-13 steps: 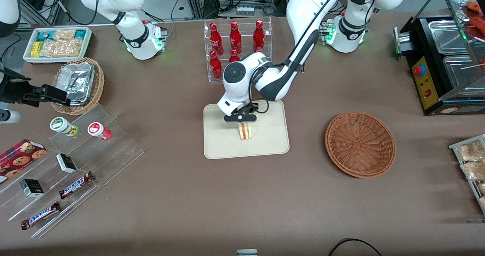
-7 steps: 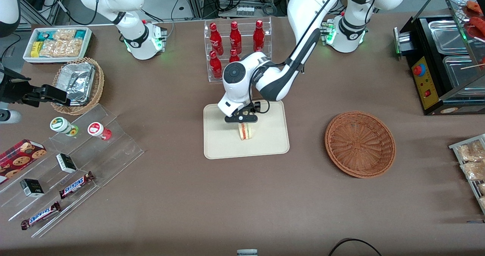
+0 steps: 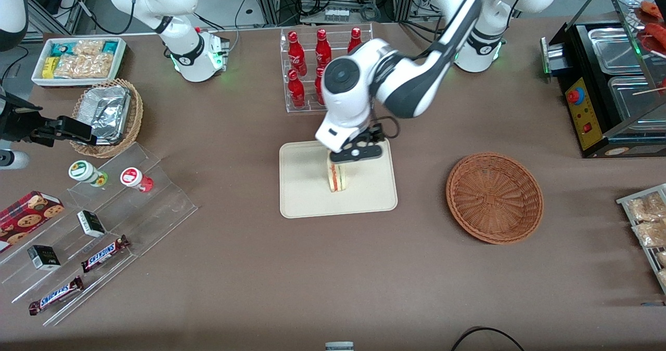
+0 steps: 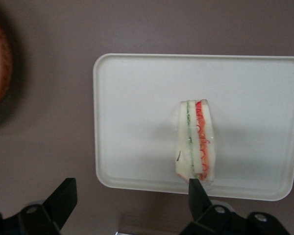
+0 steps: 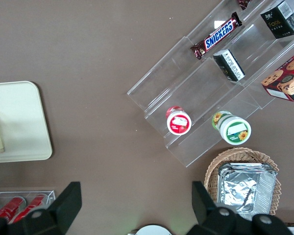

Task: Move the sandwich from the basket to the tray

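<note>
sandwich [image 3: 336,177] stands on edge on tray [image 3: 302,195], near middle, free of tool. tool [image 3: 358,152] hovers above tray edge farther from front camera, fingers [image 4: 62,198] spread apart, holding nothing. basket [image 3: 494,197] on table [image 3: 260,278] toward working arm's end.

sandwich [image 3: 336,177]: pale white bread w/ green + red-pink filling stripes
tray [image 3: 307,200]: plain cream-beige
basket [image 3: 494,197]: reddish-brown wicker, radial weave
gripper [image 3: 355,153]: black fingers, white arm w/ dark grey joints
table [image 3: 260,278]: brown cloth
bottles [image 3: 322,49]: red
candy bars [image 3: 104,252]: brown Snickers wrappers, white lettering
</note>
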Controlling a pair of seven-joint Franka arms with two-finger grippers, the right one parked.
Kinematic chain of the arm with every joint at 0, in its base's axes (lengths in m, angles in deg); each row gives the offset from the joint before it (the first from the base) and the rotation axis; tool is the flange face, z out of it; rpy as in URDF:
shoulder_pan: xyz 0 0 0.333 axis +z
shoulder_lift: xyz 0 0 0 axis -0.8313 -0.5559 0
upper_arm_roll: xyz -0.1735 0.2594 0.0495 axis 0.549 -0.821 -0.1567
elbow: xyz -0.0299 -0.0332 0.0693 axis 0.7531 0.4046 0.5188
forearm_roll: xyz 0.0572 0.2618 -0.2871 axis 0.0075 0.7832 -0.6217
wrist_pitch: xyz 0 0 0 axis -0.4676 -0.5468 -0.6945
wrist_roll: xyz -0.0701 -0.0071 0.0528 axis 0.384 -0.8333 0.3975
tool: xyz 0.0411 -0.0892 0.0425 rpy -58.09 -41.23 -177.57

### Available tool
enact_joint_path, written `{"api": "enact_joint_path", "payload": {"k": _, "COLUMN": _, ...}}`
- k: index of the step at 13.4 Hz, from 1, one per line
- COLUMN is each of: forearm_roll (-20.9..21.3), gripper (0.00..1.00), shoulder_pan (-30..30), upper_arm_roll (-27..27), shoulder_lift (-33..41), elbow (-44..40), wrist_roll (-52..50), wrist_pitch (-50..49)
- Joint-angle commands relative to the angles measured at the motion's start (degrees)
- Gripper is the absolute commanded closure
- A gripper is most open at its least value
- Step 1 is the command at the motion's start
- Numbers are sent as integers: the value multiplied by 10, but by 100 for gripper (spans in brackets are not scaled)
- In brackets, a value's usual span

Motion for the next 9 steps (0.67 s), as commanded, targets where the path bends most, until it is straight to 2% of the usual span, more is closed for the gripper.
{"api": "enact_joint_path", "payload": {"k": 1, "forearm_roll": -8, "gripper": 0, "shoulder_pan": 44, "upper_arm_roll": 3, "shoulder_lift": 77, "elbow": 19, "wrist_roll": 58, "wrist_pitch": -69}}
{"api": "enact_joint_path", "payload": {"k": 5, "forearm_roll": -38, "gripper": 0, "shoulder_pan": 146, "upper_arm_roll": 3, "shoulder_lift": 162, "elbow": 33, "wrist_roll": 201, "wrist_pitch": -144}}
{"api": "enact_joint_path", "payload": {"k": 9, "forearm_roll": -49, "gripper": 0, "shoulder_pan": 260, "upper_arm_roll": 2, "shoulder_lift": 236, "elbow": 54, "wrist_roll": 358, "wrist_pitch": -193}}
